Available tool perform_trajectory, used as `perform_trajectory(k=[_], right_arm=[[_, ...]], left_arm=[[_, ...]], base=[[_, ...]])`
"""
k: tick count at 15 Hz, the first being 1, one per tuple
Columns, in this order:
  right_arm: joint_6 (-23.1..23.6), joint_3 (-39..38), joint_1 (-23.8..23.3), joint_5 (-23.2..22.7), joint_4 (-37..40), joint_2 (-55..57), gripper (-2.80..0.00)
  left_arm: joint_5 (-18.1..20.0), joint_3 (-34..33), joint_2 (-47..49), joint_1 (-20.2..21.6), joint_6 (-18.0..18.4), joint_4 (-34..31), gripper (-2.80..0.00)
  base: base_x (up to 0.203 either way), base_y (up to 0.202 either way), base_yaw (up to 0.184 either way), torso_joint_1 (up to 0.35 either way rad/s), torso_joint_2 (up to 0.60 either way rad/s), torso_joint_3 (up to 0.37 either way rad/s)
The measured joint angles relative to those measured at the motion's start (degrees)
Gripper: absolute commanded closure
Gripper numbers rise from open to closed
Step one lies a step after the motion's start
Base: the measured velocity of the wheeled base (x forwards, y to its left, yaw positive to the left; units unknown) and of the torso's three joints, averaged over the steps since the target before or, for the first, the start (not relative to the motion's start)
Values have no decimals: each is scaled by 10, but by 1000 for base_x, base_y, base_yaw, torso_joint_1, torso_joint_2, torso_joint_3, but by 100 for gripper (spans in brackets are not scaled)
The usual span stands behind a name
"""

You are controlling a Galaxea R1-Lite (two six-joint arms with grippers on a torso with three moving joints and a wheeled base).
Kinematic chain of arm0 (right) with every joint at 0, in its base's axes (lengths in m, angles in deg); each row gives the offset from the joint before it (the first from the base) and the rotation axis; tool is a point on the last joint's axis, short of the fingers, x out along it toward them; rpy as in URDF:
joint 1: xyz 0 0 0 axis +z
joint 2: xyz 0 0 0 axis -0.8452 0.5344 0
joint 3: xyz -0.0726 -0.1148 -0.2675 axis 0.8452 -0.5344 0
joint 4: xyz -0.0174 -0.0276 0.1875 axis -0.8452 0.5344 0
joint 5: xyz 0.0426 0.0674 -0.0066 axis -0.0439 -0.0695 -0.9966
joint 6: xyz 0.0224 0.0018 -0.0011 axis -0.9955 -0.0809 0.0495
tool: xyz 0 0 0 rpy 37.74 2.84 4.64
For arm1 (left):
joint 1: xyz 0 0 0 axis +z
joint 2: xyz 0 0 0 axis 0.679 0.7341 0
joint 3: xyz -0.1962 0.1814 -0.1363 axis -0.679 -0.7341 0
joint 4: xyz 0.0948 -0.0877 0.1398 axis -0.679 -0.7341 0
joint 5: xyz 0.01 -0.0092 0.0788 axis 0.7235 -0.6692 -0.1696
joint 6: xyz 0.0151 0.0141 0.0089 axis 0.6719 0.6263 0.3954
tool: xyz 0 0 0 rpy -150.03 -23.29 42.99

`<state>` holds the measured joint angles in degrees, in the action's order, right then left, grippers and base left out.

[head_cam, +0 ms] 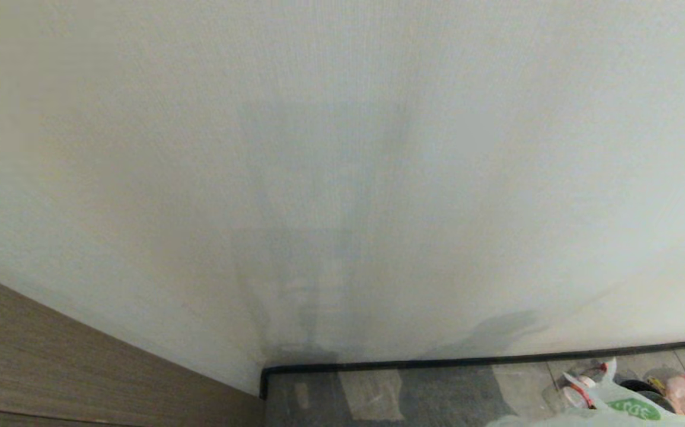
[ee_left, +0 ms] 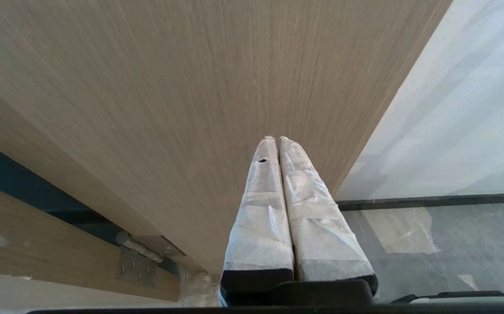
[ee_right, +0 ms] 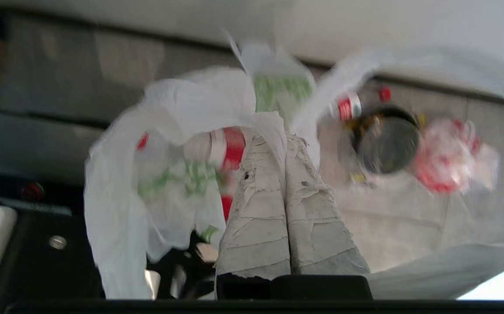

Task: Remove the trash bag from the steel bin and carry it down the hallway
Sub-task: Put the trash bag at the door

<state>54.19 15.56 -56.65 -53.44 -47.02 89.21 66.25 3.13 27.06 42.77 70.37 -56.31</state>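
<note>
The right hand [ee_right: 283,139] is clamped on a fold of the trash bag [ee_right: 169,131], pinching thin plastic near its mouth so the rubbish hangs below. In the head view the bag [head_cam: 609,403] sits low at the near right, by the wall's black skirting [head_cam: 467,360]. The left hand [ee_left: 276,141], pressed closed on nothing, rests beside a wooden door [ee_left: 169,87].

You have soft, even light on the white wall [head_cam: 342,148] in the head view, with a grey vertical shadow falling in the middle and a smaller one low on the right. The right wrist view is smeared by motion blur, so the trash bag [ee_right: 169,174] looks soft. The left wrist view is sharp, with pale reflections on the glossy floor [ee_left: 430,244].
</note>
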Motion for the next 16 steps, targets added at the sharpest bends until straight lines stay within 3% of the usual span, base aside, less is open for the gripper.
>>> perform_trajectory(k=[6, 12, 16], right_arm=[[15, -13, 17, 102, 29, 71, 0], [32, -15, 19, 111, -18, 186, 0], [91, -13, 19, 116, -64, 263, 0]], left_arm=[[0, 0, 0, 0, 0, 0, 0], [0, 0, 0, 0, 0, 0, 0], [0, 0, 0, 0, 0, 0, 0]], base=[[0, 0, 0, 0, 0, 0], [0, 0, 0, 0, 0, 0], [0, 0, 0, 0, 0, 0]])
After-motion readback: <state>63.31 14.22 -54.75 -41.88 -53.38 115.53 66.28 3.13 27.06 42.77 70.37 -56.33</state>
